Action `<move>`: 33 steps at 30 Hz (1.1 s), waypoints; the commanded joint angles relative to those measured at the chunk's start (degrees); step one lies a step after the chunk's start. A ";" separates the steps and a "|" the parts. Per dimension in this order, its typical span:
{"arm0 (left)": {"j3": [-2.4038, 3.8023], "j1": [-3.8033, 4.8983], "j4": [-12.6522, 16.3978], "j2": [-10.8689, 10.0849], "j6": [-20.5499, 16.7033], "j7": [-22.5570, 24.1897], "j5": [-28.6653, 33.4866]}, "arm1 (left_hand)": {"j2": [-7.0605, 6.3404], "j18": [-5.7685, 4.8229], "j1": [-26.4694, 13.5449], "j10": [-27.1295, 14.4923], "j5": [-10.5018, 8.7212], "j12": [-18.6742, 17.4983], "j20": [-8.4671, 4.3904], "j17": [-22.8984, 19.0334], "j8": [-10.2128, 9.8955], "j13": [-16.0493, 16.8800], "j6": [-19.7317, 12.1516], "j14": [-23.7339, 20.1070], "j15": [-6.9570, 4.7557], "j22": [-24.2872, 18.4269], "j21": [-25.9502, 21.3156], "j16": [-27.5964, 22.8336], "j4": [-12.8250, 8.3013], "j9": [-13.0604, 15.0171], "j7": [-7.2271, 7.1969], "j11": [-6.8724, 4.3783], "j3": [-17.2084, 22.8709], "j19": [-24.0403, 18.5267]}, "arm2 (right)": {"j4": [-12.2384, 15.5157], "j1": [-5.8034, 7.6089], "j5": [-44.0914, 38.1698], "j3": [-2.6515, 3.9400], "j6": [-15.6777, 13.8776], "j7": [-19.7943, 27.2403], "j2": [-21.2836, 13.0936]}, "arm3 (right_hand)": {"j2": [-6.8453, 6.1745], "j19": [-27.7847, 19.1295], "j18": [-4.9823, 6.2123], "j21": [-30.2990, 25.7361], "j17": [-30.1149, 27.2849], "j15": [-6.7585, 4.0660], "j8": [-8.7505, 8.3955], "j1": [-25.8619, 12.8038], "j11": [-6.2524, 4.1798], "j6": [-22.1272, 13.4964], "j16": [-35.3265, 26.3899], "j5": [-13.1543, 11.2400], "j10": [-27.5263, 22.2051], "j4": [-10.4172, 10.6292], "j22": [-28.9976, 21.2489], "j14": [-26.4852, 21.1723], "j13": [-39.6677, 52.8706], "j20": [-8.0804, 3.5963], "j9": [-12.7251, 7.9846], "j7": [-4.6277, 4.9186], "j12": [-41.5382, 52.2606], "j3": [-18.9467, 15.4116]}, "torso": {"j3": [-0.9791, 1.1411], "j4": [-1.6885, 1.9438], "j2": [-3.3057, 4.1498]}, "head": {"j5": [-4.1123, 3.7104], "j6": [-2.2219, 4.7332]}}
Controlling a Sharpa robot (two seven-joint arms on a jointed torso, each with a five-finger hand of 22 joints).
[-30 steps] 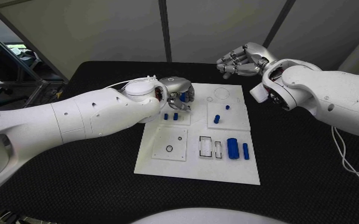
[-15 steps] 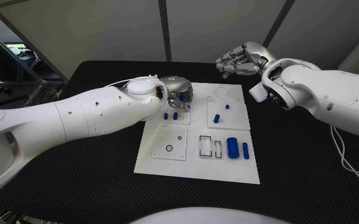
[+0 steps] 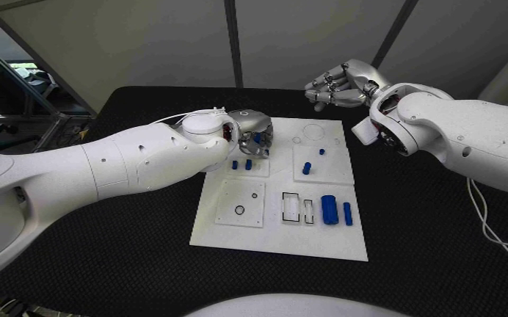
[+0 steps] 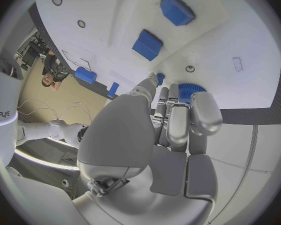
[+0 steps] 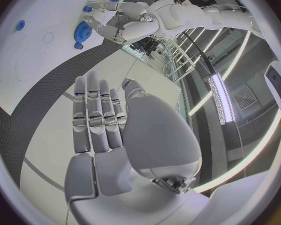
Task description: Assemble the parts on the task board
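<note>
Head view shows the black table [image 3: 127, 258] with the white task board [image 3: 280, 236] lying at its middle. Over the board's far left part, the left hand [image 3: 252, 130] hangs with its fingers curled down near a blue gear [image 4: 190, 90], which the left wrist view shows standing on the board beyond the fingers. Beyond the board's far right corner, the right hand [image 3: 340, 86] is raised clear of the table, fingers bent inward and holding nothing. Two blue cylinders [image 3: 329, 210] lie side by side on the board's near right part. Two small blue pegs [image 3: 241, 164] stand just beside the left hand, and another blue peg [image 3: 307, 169] stands right of them.
</note>
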 commanded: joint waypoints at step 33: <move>-0.80 -0.83 -0.12 0.13 -1.40 2.07 0.19 | 0.60 -6.76 3.11 7.88 -0.16 -6.89 -0.07 2.04 -3.55 -1.97 5.45 1.76 -0.34 4.60 5.08 2.64 -4.49 -1.10 0.79 -0.13 12.16 1.53 | 0.14 0.10 0.12 0.02 0.24 0.56 0.14 | -0.26 -0.04 0.23 -0.28 -0.07 0.02 0.45 0.46 -0.12 -0.07 -0.30 0.41 -0.18 -0.02 -0.09 0.03 -0.17 0.33 0.05 0.05 -0.11 0.64 | -0.02 0.06 -0.01 | -0.07 0.06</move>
